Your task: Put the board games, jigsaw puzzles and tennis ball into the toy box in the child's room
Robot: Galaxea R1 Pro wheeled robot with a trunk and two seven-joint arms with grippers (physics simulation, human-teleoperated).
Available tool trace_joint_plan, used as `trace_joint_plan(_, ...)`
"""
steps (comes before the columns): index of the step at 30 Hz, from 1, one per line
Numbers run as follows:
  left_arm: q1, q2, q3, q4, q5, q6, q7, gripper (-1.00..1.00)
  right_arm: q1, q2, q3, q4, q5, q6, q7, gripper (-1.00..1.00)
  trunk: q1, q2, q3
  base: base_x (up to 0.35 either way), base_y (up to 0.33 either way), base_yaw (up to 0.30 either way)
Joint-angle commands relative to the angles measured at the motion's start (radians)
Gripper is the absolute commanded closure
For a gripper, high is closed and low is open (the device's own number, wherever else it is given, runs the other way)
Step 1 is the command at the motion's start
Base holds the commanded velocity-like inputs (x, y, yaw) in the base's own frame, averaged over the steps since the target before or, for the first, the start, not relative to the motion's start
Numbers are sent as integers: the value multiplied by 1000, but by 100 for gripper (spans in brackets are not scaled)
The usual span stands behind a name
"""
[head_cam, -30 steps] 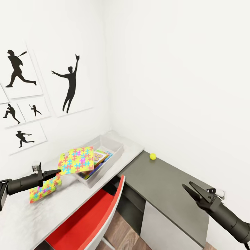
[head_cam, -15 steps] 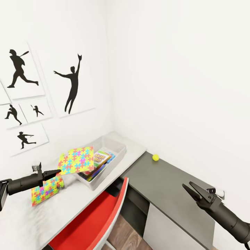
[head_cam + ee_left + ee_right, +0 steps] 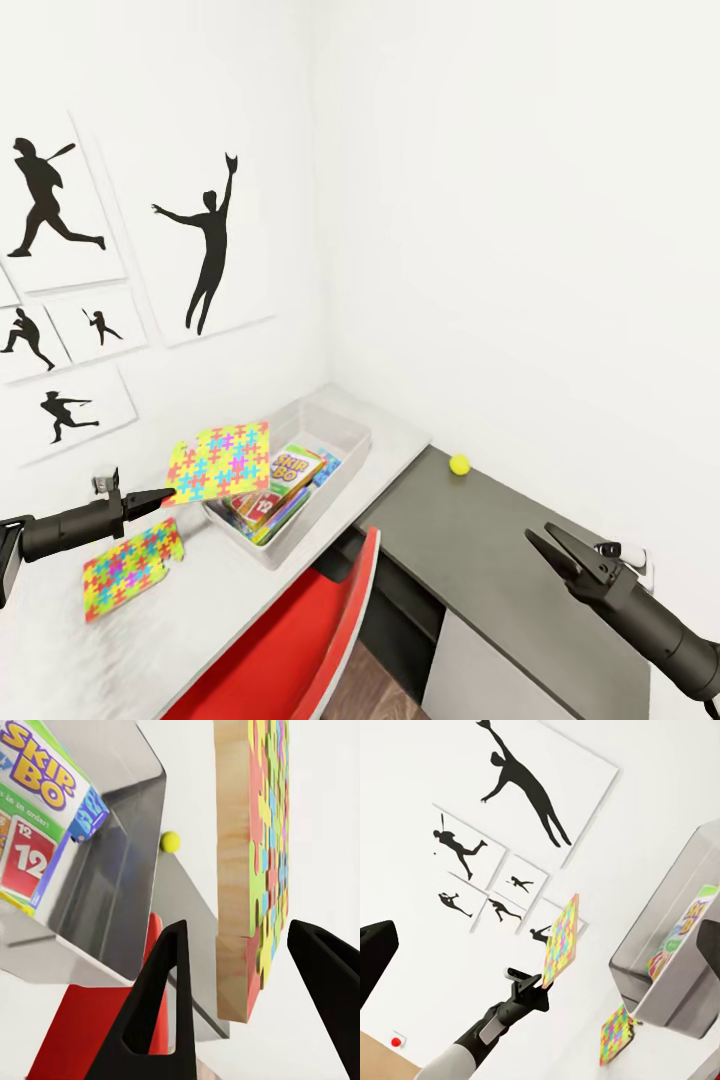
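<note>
My left gripper [image 3: 160,497] is shut on a jigsaw puzzle [image 3: 220,462] and holds it in the air, tilted, over the left corner of the toy box [image 3: 338,435]. In the left wrist view the puzzle's [image 3: 251,870] wooden edge stands between the fingers [image 3: 161,1005]. The box holds board games, a Skip-Bo one [image 3: 282,477] on top. A second jigsaw puzzle [image 3: 130,567] lies on the table [image 3: 220,590], below the left arm. The tennis ball [image 3: 459,464] rests on the lower dark grey shelf unit. My right gripper [image 3: 548,545] hangs open over that unit, holding nothing.
A red chair [image 3: 300,640] stands against the table's front edge, between my two arms. White walls close the corner behind the table, with black sports-silhouette pictures [image 3: 205,240] on the left wall. The dark shelf unit [image 3: 500,560] adjoins the table on the right.
The whole picture has shifted, so the camera moved. Both arms keep their pose. The held puzzle covers less of the toy box, and more of the games inside shows.
</note>
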Motion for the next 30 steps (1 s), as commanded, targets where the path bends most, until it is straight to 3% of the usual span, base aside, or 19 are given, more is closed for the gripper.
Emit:
trace_joint_plan(1, -1, -1, 4, -1, -10, 11, -8, 100, -1, 0, -1, 0, -1, 5, 1, -100, 1, -2, -2, 109, 51, 0)
trace_joint_plan(30, -1, -2, 4, -1, -10, 9, -8, 100, -1, -3, -1, 0, -1, 6, -34, -100, 1, -2, -2, 26, 12, 0)
